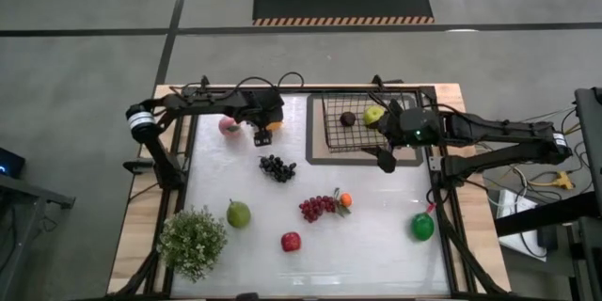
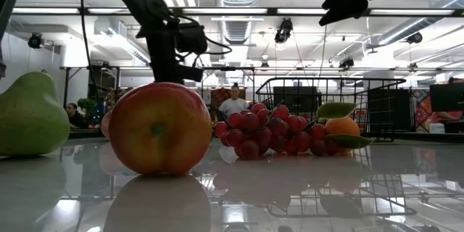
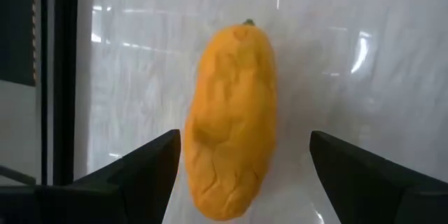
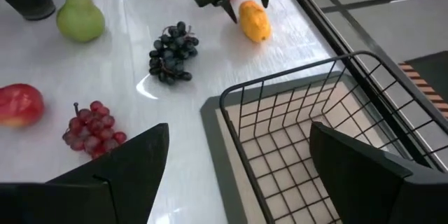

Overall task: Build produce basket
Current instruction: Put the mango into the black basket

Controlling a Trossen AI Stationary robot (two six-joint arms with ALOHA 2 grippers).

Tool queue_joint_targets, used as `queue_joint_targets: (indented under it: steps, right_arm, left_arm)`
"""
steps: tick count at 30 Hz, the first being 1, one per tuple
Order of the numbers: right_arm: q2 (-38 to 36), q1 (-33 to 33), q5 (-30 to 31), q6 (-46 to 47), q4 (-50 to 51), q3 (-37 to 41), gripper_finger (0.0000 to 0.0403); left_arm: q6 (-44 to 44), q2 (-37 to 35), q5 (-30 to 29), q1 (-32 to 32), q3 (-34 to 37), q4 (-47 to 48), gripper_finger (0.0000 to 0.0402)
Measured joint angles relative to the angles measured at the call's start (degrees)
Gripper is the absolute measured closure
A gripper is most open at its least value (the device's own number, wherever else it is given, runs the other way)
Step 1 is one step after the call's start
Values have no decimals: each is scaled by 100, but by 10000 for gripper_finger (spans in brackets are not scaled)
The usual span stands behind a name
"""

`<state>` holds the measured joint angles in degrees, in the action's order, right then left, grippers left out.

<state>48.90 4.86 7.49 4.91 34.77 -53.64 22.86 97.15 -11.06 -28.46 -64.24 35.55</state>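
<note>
The orange mango [image 3: 234,119] lies on its side on the white table, next to the pink peach [image 1: 229,127]. My left gripper [image 3: 245,140] hangs open above the mango, one finger on either side, touching nothing. It also shows in the high view [image 1: 263,132]. The black wire basket [image 1: 362,122] sits on a tray at the far right and holds a green apple [image 1: 374,114] and a small dark fruit [image 1: 347,118]. My right gripper [image 4: 238,140] is open and empty over the basket's near corner [image 4: 231,101].
Spread over the table are dark grapes [image 1: 277,167], red grapes [image 1: 317,208] with a tangerine [image 1: 345,200], a green pear [image 1: 238,213], a red apple [image 1: 291,242] and a green pepper [image 1: 422,227]. A bushy potted plant [image 1: 193,242] stands at the near left corner.
</note>
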Motion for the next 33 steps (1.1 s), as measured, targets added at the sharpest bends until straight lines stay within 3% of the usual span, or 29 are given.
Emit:
queue_joint_targets:
  steps: [8, 24, 29, 33]
  right_arm:
    - [37, 0, 0, 67, -83, 101, 76]
    - [76, 0, 0, 119, -176, 224, 76]
    - [66, 0, 0, 101, -331, 328, 76]
    - [68, 0, 0, 21, -808, 520, 76]
  left_arm:
    - [-49, 13, -2, -71, 183, -206, 110]
    - [-180, 17, -14, -80, 215, -210, 240]
    - [-326, -61, -15, -66, 225, -207, 255]
    - [-497, -519, -15, 87, 226, -316, 257]
